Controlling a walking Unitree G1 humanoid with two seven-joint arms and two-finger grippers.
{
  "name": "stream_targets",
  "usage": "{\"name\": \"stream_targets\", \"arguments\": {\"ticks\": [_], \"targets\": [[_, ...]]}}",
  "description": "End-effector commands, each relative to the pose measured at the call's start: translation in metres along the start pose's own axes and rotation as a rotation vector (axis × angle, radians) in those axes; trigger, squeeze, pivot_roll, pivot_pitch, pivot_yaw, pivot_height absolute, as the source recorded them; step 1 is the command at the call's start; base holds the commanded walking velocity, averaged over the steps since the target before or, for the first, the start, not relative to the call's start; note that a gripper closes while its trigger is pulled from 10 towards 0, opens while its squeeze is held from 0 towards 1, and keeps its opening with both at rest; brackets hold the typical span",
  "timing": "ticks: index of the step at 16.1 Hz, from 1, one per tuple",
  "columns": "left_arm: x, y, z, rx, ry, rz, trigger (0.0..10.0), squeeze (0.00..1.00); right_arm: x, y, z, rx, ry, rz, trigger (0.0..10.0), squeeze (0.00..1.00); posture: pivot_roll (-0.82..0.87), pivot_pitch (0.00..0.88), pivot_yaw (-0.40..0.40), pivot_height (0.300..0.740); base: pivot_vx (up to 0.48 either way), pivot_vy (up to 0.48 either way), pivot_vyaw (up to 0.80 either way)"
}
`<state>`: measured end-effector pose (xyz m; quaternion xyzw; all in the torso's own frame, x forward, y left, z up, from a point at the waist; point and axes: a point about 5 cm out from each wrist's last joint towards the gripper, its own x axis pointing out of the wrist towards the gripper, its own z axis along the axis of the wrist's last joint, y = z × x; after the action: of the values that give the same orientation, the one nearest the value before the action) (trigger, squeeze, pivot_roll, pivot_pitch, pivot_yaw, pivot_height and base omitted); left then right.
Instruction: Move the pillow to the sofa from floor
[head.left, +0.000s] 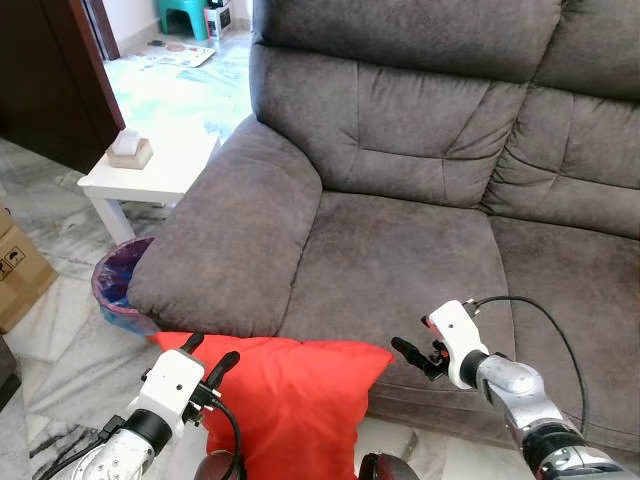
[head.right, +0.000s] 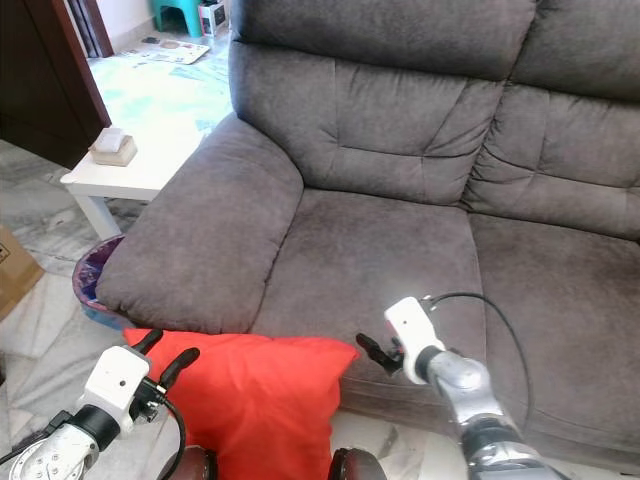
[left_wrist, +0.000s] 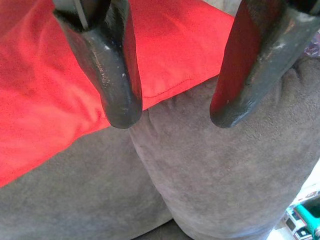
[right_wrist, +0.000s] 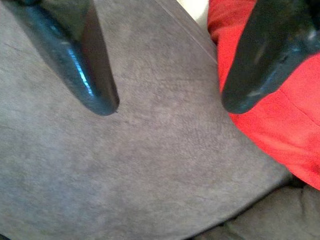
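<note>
Nearest the robot, the red pillow (head.left: 285, 400) stands low against the front of the grey sofa (head.left: 400, 250), its top edge level with the seat's front edge and its lower part out of frame, presumably on the floor. At about 7 o'clock in the left eye view, the left gripper (head.left: 208, 358) is released, fingers spread, hovering at the pillow's upper left corner; its wrist view shows red fabric behind one finger (left_wrist: 112, 75) and the sofa's armrest behind the other. At about 5 o'clock, the right gripper (head.left: 412, 354) is also spread, just off the pillow's upper right corner, over the seat's front edge.

Judging by its slack, creased cover, the pillow is soft and light and will sag and fold wherever it is pinched. Each gripper should probably bite a good fold of cloth and stuffing just inside its own top corner, since a thin seam might slip free, though I cannot tell how full the stuffing is.

Farther off at 10 o'clock sit a purple-lined waste bin (head.left: 118, 283) and a white side surface (head.left: 160, 165) carrying a tissue box (head.left: 130, 150).
</note>
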<state>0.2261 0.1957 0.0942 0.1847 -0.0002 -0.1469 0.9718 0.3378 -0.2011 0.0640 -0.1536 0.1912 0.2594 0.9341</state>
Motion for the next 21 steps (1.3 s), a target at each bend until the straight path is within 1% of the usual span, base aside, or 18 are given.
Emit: {"name": "stream_targets", "arguments": {"ticks": [1,2,3,4,5,7,9,10,12,13,14,15,16,17,18,19,20,21], "targets": [[-0.003,0.001,-0.002,0.016,0.012,-0.016,10.0,0.0,-0.001,0.0,-0.005,0.013,0.008,-0.012,10.0,1.0,0.22,0.156,-0.071,0.619,0.0,0.0,0.0],[-0.004,0.003,-0.001,0.018,0.013,-0.018,10.0,0.0,0.001,0.002,-0.006,-0.025,0.038,-0.03,10.0,1.0,0.22,0.177,-0.055,0.619,0.0,0.0,0.0],[-0.005,0.003,-0.002,0.019,0.017,-0.02,10.0,0.0,0.002,0.005,-0.009,-0.084,0.078,-0.043,10.0,1.0,0.22,0.187,-0.048,0.619,0.0,0.0,0.0],[-0.006,0.002,0.0,0.004,0.015,-0.029,10.0,0.0,0.007,0.012,-0.01,-0.086,0.085,-0.047,10.0,1.0,0.22,0.218,-0.032,0.619,0.0,0.0,0.0],[-0.007,0.001,0.001,-0.006,0.012,-0.034,10.0,0.0,0.009,0.015,-0.008,-0.054,0.063,-0.051,10.0,1.0,0.22,0.225,-0.027,0.619,0.0,0.0,0.0],[-0.009,-0.002,0.002,0.004,0.018,-0.059,10.0,0.0,0.012,0.02,-0.013,-0.023,0.087,-0.104,10.0,1.0,0.23,0.242,-0.02,0.619,0.0,0.0,0.0],[-0.009,0.002,0.005,0.003,0.014,-0.051,10.0,0.0,0.012,0.026,-0.019,0.013,0.096,-0.093,10.0,1.0,0.24,0.262,-0.016,0.619,0.0,0.0,0.0],[-0.011,0.006,0.007,-0.012,0.014,-0.036,10.0,0.0,0.012,0.03,-0.021,0.034,0.097,-0.059,10.0,1.0,0.24,0.276,-0.007,0.619,0.0,0.0,0.0],[-0.015,0.006,0.007,-0.015,0.023,-0.044,10.0,0.0,0.01,0.024,-0.019,0.029,0.081,-0.05,10.0,1.0,0.24,0.285,0.002,0.619,0.0,0.0,0.0],[-0.017,0.006,0.006,-0.014,0.028,-0.049,10.0,0.0,0.006,0.016,-0.015,0.035,0.059,-0.062,10.0,1.0,0.24,0.286,0.005,0.619,0.0,0.0,0.0],[-0.017,0.007,0.006,-0.013,0.03,-0.05,10.0,0.0,0.002,0.004,-0.011,0.036,0.04,-0.093,10.0,1.0,0.23,0.285,0.008,0.619,0.0,0.0,0.0],[-0.017,0.008,0.006,-0.014,0.032,-0.05,10.0,0.0,-0.003,-0.006,-0.007,0.062,0.013,-0.117,10.0,1.0,0.23,0.281,0.009,0.619,0.0,0.0,0.0],[-0.015,0.008,0.007,-0.014,0.03,-0.053,10.0,0.0,-0.005,-0.011,-0.004,0.094,-0.012,-0.112,10.0,1.0,0.23,0.281,0.009,0.619,0.0,0.0,0.0],[-0.014,0.008,0.008,-0.016,0.026,-0.057,10.0,0.0,-0.007,-0.012,-0.003,0.126,-0.037,-0.06,10.0,1.0,0.23,0.275,0.009,0.619,0.0,0.0,0.0],[-0.013,0.006,0.009,-0.021,0.026,-0.062,10.0,0.0,-0.01,-0.009,-0.006,0.121,-0.031,0.019,10.0,1.0,0.23,0.275,0.009,0.619,0.0,0.0,0.0],[-0.013,0.006,0.009,-0.021,0.026,-0.063,10.0,0.0,-0.01,-0.008,-0.006,0.118,-0.026,0.032,10.0,1.0,0.23,0.275,0.009,0.619,0.0,0.0,0.0],[-0.014,0.005,0.008,-0.023,0.029,-0.068,10.0,0.0,-0.011,-0.005,-0.011,0.126,-0.006,0.081,10.0,1.0,0.23,0.267,0.012,0.619,0.0,0.0,0.0],[-0.015,0.004,0.006,-0.025,0.037,-0.077,10.0,0.0,-0.012,0.004,-0.02,0.157,0.04,0.18,10.0,1.0,0.23,0.264,0.012,0.619,0.0,0.0,0.0]]}}
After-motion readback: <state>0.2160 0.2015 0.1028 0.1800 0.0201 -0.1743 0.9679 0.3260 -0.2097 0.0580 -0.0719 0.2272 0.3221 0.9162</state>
